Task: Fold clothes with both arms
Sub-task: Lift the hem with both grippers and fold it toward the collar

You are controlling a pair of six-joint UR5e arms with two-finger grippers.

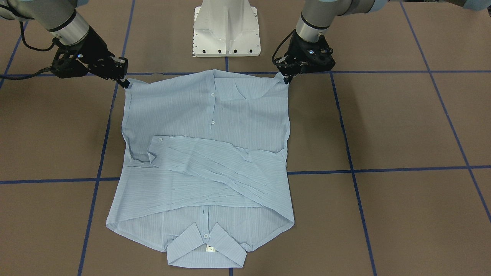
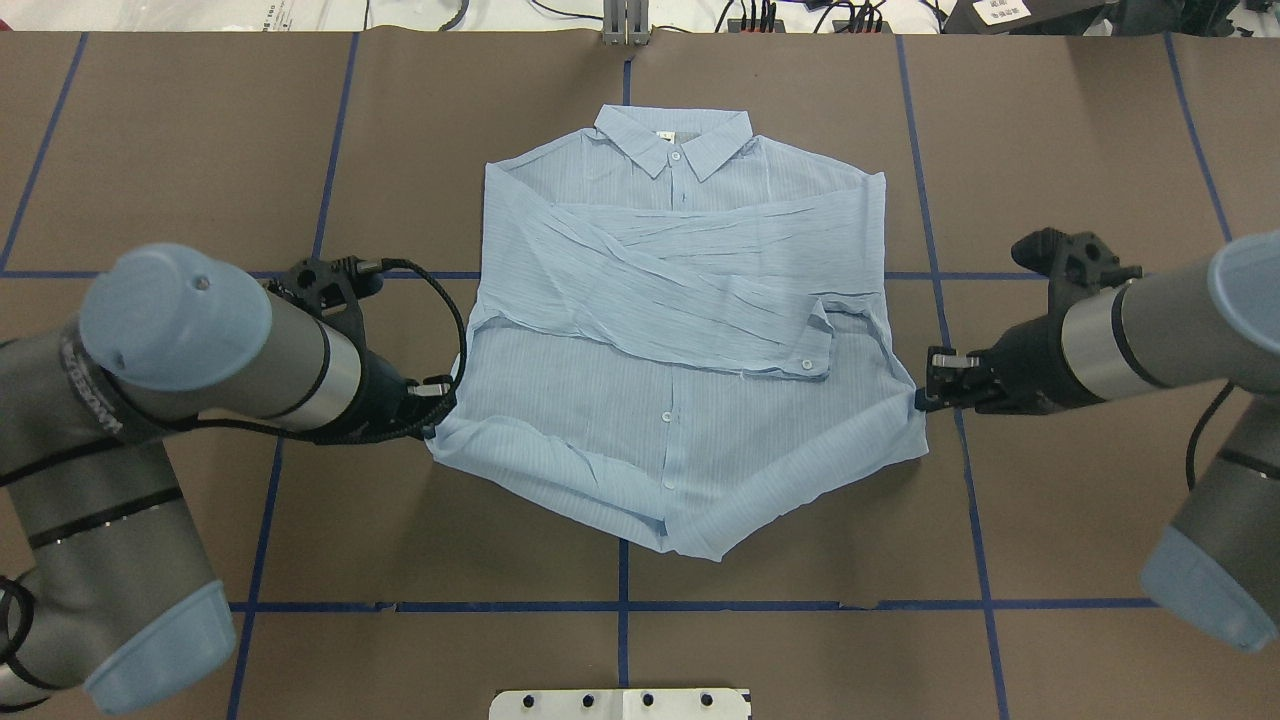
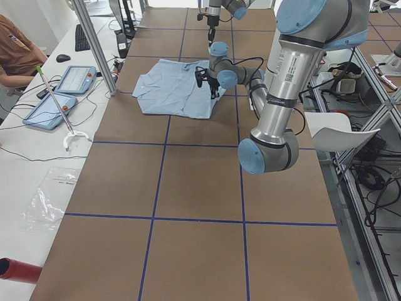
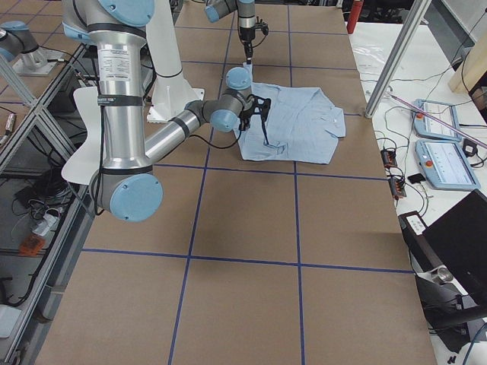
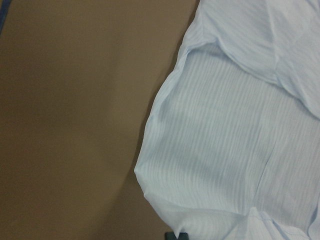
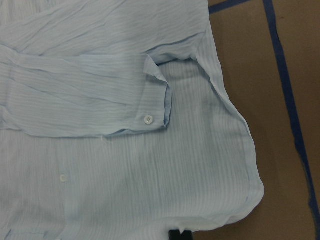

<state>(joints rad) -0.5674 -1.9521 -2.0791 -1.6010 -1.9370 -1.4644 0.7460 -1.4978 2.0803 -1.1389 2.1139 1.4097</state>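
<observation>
Left black claw gripper [image 2: 440,405]: clamped on thin light-blue striped shirt [image 2: 680,420] hem.
Right gripper [image 2: 922,398]: likewise clamped.
Risk: a corner could be dropped — uneven lift.

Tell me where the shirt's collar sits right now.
In the overhead view the collar lies top centre, at the far end of the shirt, just beyond the folded sleeve.

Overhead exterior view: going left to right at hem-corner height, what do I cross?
Grey tubular left arm with light blue caps → its black jaws, on a hem corner → light blue striped button-up shirt → right arm's black jaws → grey tubular right arm.
</observation>
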